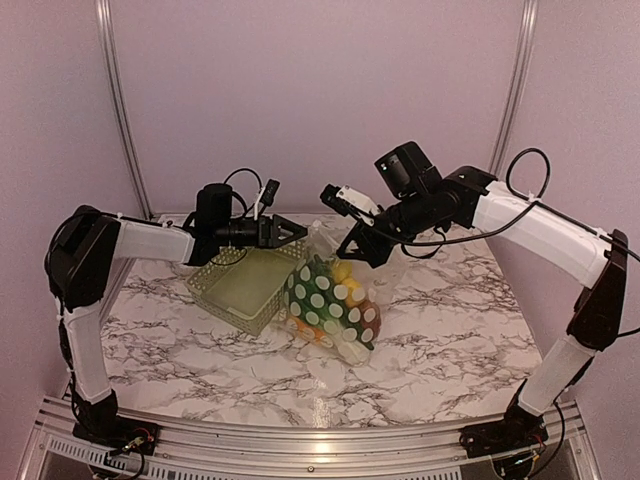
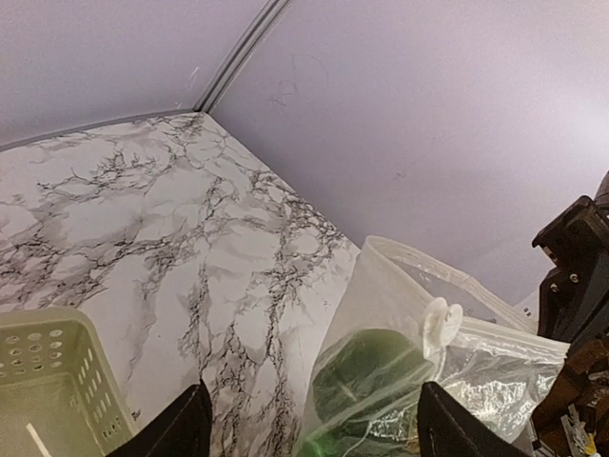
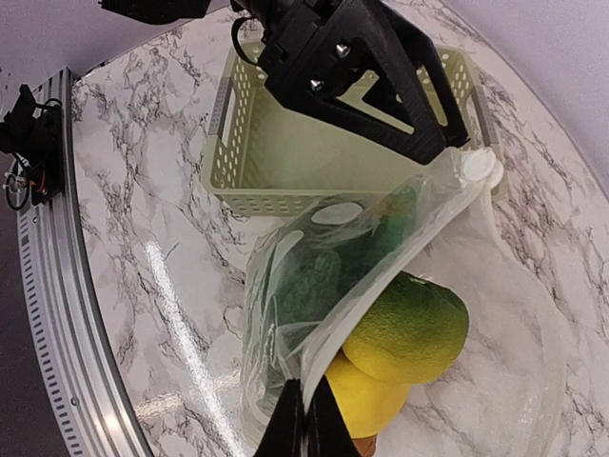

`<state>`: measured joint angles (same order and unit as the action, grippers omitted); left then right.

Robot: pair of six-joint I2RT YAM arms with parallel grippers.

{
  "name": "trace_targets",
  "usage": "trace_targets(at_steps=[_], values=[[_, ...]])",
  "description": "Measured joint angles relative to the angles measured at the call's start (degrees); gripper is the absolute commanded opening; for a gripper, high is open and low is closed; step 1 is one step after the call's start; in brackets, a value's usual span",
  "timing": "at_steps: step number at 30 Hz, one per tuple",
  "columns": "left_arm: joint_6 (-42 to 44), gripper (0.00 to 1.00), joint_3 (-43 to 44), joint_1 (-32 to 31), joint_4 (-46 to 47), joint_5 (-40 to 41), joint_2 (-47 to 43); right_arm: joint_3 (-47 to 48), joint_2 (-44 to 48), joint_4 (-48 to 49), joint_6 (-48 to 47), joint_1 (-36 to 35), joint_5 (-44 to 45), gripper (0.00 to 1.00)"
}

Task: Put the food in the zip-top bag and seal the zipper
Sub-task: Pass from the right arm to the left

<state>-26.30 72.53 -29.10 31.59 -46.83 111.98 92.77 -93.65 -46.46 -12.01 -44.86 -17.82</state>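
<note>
**Right gripper pinches bag edge, left one open at the mouth**

The right wrist view shows the right gripper [image 3: 306,421] closed on the film at the edge of the bag [image 3: 285,286], with a yellow-green fruit [image 3: 407,328] inside. The left wrist view shows the left gripper [image 2: 314,433] with its fingers [image 2: 181,428] spread wide and the bag's mouth just ahead. From above, the bag stands on the table [image 1: 450,320], full of food [image 1: 342,270], just beside the basket [image 1: 240,285]. Both arms reach inward and meet over the top of the bag.

The dotted clear bag [image 1: 325,300], mouth lifted open, stands touching the basket's [image 1: 225,308] right side, holding green, yellow and orange food [image 3: 404,328].
</note>
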Motion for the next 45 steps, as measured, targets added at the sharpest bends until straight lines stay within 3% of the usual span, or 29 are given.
trace_targets(at_steps=[8, 12, 21, 36, 45], values=[[-17.64, 0.63, 0.96, -0.37, 25.03, -10.43, 7.65, 0.00, 0.00, -0.98, 0.20, 0.00, -0.13, 0.02], [-22.84, 0.55, 4.07, -0.98, 32.13, -12.92, 10.95, 0.00, 0.02, -1.60, 0.52, 0.00, -0.13, 0.02], [-25.77, 0.47, 6.34, -3.37, 35.78, -16.11, 13.03, 0.00, 0.02, -2.69, 1.27, 0.00, 0.00, 0.02], [-29.86, 0.26, 1.09, -2.29, 41.83, -16.76, 13.03, 0.04, 0.04, -4.02, 1.53, 0.00, 2.14, 0.01], [-32.06, 0.21, 0.52, -1.90, 43.45, -16.76, 13.00, 0.87, 0.04, -4.66, 1.77, 0.00, 3.96, 0.00]])
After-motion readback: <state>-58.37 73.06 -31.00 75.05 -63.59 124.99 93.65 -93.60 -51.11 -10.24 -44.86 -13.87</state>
